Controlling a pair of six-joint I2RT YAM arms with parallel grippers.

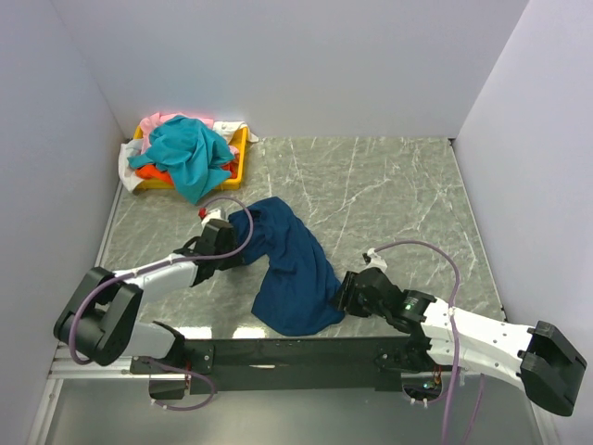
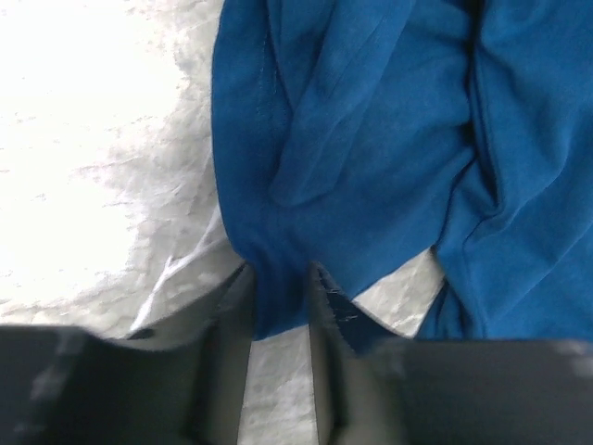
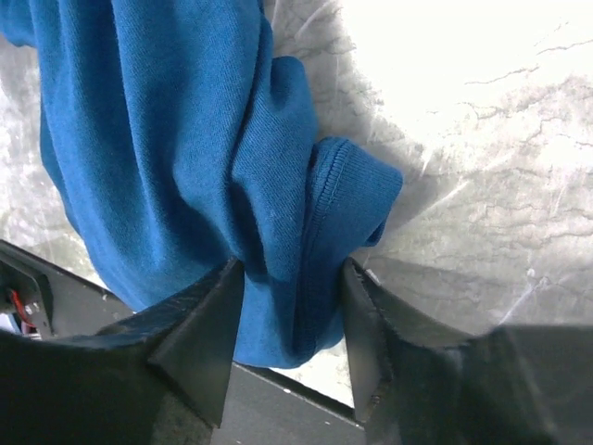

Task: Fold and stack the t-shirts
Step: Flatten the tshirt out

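The navy blue t-shirt (image 1: pixel 292 264) lies bunched on the marble table between both arms. My left gripper (image 1: pixel 225 243) is closing on the shirt's upper left edge; the left wrist view shows blue cloth (image 2: pixel 352 158) between the fingers (image 2: pixel 326 306). My right gripper (image 1: pixel 345 295) is closing on the shirt's lower right edge; a thick fold with a hem (image 3: pixel 306 232) sits between its fingers (image 3: pixel 208 324). The teal shirt (image 1: pixel 190 156) lies on top of the orange (image 1: pixel 153 172), pink (image 1: pixel 162 120) and white (image 1: pixel 127 162) ones, heaped at the back left.
The heap sits in a shallow yellow tray (image 1: pixel 239 153) at the back left corner. White walls close in the table on three sides. A black rail (image 1: pixel 296 352) runs along the near edge under the shirt's lower end.
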